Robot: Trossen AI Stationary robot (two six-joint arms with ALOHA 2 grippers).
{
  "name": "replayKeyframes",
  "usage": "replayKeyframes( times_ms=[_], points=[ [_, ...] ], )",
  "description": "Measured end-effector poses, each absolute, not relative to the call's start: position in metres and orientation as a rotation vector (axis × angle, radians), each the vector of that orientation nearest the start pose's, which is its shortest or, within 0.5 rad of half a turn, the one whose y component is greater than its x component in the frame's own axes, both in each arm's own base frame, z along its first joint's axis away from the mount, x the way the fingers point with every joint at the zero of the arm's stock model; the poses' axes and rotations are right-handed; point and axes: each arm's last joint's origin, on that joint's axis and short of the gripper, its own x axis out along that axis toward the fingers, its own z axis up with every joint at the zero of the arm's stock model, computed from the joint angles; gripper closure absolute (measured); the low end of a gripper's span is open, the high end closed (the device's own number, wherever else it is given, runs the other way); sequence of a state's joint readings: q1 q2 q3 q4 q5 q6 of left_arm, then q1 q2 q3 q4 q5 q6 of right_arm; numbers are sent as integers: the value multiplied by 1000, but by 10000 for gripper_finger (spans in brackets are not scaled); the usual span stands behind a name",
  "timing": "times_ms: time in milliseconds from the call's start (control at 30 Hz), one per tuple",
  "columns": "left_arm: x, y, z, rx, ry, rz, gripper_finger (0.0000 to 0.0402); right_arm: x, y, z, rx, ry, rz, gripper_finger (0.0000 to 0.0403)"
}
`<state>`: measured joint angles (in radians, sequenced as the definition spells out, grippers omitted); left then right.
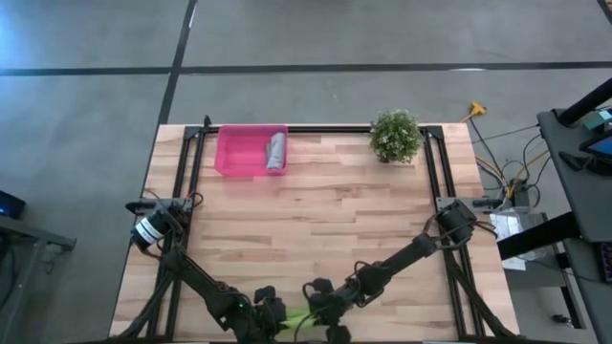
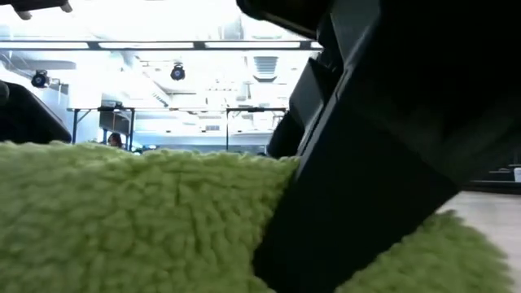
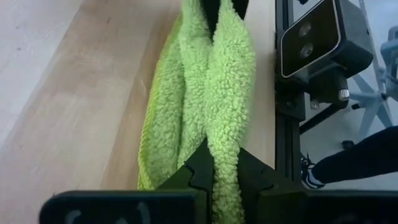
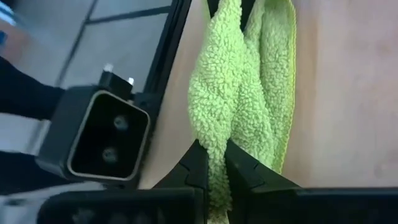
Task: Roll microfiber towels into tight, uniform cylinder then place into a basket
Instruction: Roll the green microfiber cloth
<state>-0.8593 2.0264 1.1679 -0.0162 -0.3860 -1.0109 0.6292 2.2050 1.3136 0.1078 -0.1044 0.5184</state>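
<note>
Both my grippers sit at the table's six o'clock edge, pinched tight on the green towel (image 3: 205, 93): my left gripper (image 3: 214, 171) has one end of the fold, my right gripper (image 4: 212, 163) the other. It is fluffy, light and limp, so I judge it will sag and unroll unless I keep it taut, gripping through all layers near the ends. The grey towel (image 1: 276, 151) already lies rolled in the pink basket (image 1: 237, 153) at eleven o'clock.
</note>
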Motion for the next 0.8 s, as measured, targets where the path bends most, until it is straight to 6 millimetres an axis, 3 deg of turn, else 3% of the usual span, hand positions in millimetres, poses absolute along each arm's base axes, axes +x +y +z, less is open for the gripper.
replayKeyframes(
  times_ms=[300, 567, 800],
  points=[
    [268, -296, 135, -400, 856, -107, 389, 365, 266, 79, 547, 978, 476, 388],
    [263, -291, 159, -226, 835, -233, 382, 366, 265, 79, 638, 1001, 431, 388],
    [261, -288, 171, -181, 816, -265, 381, 367, 265, 79, 664, 1007, 417, 388]
  ],
)
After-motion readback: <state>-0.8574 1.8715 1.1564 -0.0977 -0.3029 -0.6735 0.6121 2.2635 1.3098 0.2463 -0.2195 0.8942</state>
